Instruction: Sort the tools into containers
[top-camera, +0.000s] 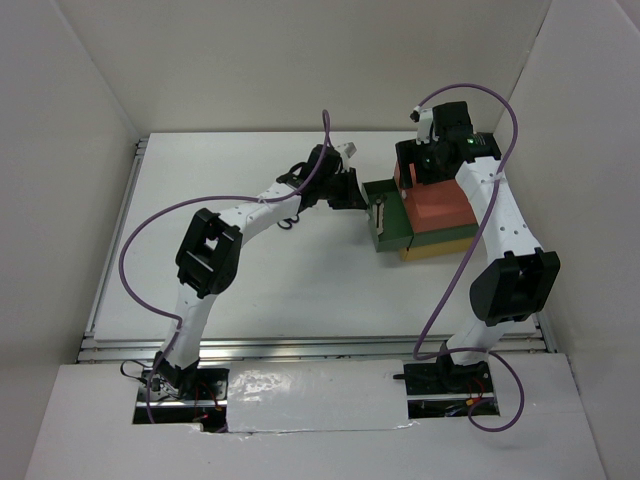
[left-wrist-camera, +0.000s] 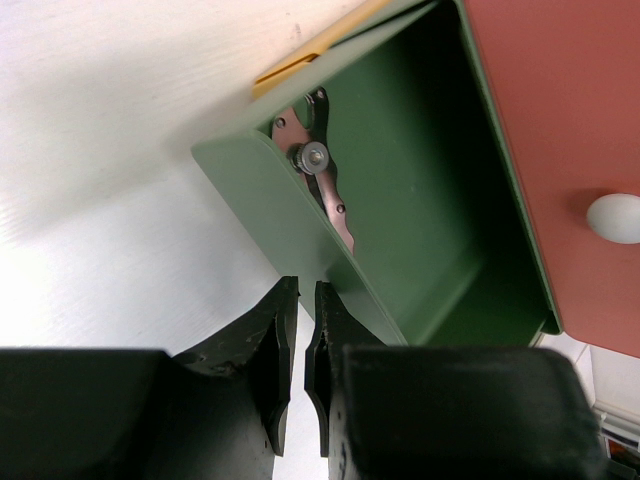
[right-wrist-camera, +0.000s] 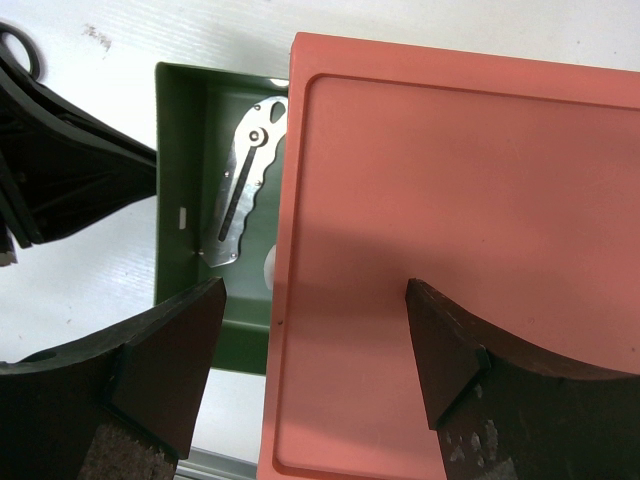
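- Left gripper (left-wrist-camera: 303, 290): fingers a thin slit apart with nothing between them. Tips sit just outside the near wall of the dark green drawer (left-wrist-camera: 270, 205), over white table.
- Right gripper (right-wrist-camera: 310, 335): jaws spread wide and empty, hanging over the red-orange top box (right-wrist-camera: 450, 180). One finger is above the box's left edge, the other above its flat top (contact with the surface not clear from this angle).
- Silver wrench-like bar (right-wrist-camera: 240, 190): lies inside the green drawer, flat on the floor by the outer end wall. It has a slot down its length, a toothed edge and a bolt head at one end. Neither gripper touches it.
- Green drawer: pulled out leftward from the middle of the stack, so its open tray sits beside the red-orange box. Only the bar shows in the exposed part.
- Yellow bottom box (top-camera: 440, 250): only its edge shows beneath the other two.
- Small scissors (top-camera: 289, 222): black loop handles on the table (top-camera: 300, 300), under the left arm's forearm and left of the drawer. They are outside every container.
- Arms: left reaches diagonally to the drawer's open end, right arcs over the stack from the right side.
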